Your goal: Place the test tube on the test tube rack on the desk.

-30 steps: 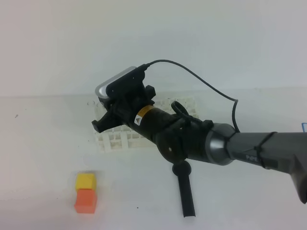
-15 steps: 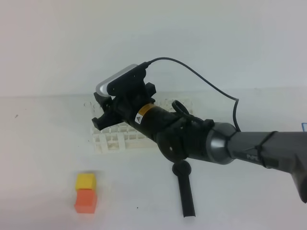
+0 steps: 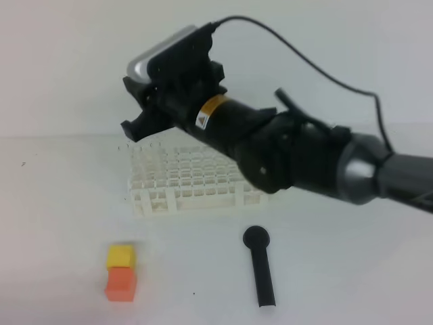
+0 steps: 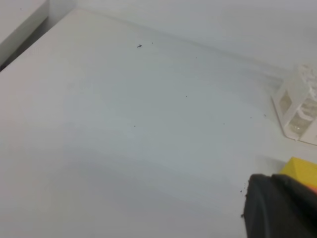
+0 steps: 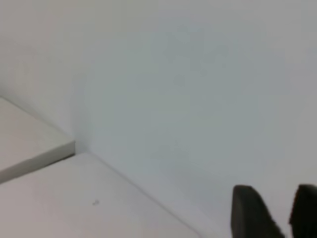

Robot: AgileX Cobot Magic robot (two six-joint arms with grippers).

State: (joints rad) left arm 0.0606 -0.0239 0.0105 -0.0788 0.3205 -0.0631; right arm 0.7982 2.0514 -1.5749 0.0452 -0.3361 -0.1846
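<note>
The right gripper (image 3: 132, 108) hovers above the test tube rack (image 3: 196, 183) near the counter's (image 3: 54, 203) far edge, jaws apart and empty, while the test tube (image 3: 137, 152), barely discernible, seems seated in the rack's far-left corner, so releasing looks done and withdrawal clear of it comes next.

The right arm (image 3: 291, 152) hangs over the rack (image 3: 196, 179), blocking reach from above and behind. In front, bare desk (image 3: 61, 196) lies between the blocks (image 3: 121, 272) and the black stick (image 3: 260, 265).
</note>
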